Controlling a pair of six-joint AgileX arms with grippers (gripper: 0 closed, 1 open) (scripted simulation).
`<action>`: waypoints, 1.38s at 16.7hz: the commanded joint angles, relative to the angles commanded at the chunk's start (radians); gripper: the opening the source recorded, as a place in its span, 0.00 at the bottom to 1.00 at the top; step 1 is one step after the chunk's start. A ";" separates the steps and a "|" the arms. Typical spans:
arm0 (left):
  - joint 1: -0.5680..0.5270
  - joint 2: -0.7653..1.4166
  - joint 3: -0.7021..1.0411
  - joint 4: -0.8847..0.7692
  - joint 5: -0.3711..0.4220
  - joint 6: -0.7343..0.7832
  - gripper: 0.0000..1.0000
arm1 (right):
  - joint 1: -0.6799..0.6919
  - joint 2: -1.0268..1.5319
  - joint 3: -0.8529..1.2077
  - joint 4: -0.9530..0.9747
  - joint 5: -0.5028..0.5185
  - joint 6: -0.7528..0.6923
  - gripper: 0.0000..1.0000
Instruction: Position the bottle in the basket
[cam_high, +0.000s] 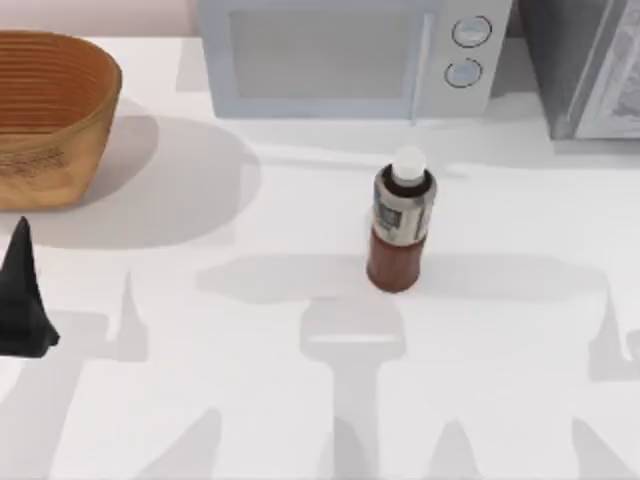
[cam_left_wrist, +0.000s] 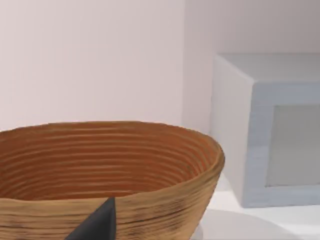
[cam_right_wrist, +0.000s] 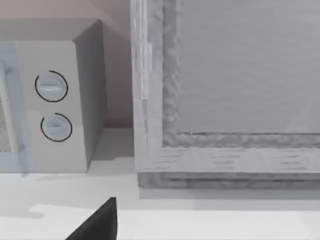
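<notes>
- From above, a white table (cam_high: 300, 400) is seen, with long grey shadows lying across it.
- The bottle (cam_high: 400, 222) is seen standing upright near the middle of the table, a little to the right. It has a white cap, a grey band and brown stuff inside. Nothing is touching it.
- The basket (cam_high: 50, 115) is seen at the far left corner, well apart from the bottle. It is not holding the bottle.
- A pale microwave (cam_high: 345, 55) with two round knobs is set at the back, behind the bottle. A grey box (cam_high: 590, 65) is seen at the back right.
- The left gripper (cam_high: 22, 300) is seen as a dark pointed shape at the left edge, in front of the basket. It cannot be told if it is open or closed.
- From the left wrist, the basket (cam_left_wrist: 110, 165) is seen close up, with a pale wall (cam_left_wrist: 90, 55) behind it and the microwave (cam_left_wrist: 265, 130) beside it. A dark finger (cam_left_wrist: 97, 222) is seen in front.
- From the right wrist, the microwave knobs (cam_right_wrist: 52, 105) and the grey box (cam_right_wrist: 225, 90) are seen on the white table (cam_right_wrist: 200, 220). A dark finger (cam_right_wrist: 100, 222) of the right gripper is seen. Open or closed cannot be told.
</notes>
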 joint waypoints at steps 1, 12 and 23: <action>-0.026 0.073 0.021 0.059 0.005 0.000 1.00 | 0.000 0.000 0.000 0.000 0.000 0.000 1.00; -0.377 1.222 0.307 0.897 0.058 0.007 1.00 | 0.000 0.000 0.000 0.000 0.000 0.000 1.00; -0.610 1.969 0.488 1.426 0.103 0.016 1.00 | 0.000 0.000 0.000 0.000 0.000 0.000 1.00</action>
